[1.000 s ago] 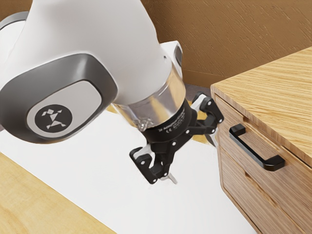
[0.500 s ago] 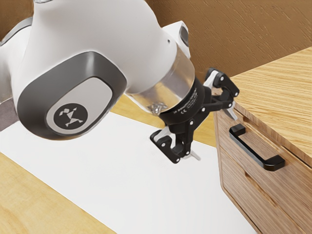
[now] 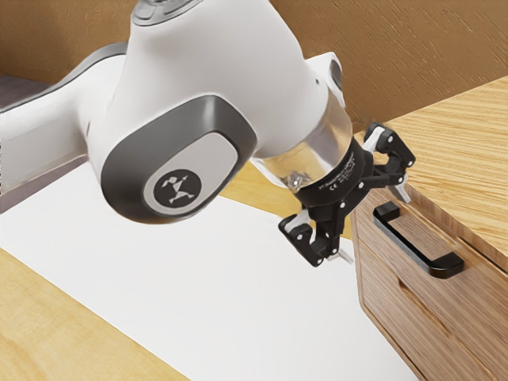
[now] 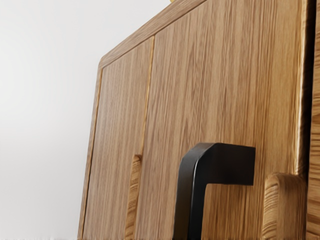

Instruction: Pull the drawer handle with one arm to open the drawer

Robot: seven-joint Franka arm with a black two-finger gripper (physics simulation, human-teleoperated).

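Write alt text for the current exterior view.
A white Franka arm reaches in from the upper left, its black gripper open just in front of the black handle on a wooden cabinet's top drawer, not yet gripping it. The drawer looks shut, and the cabinet stands at the exterior view's right by a white tabletop.
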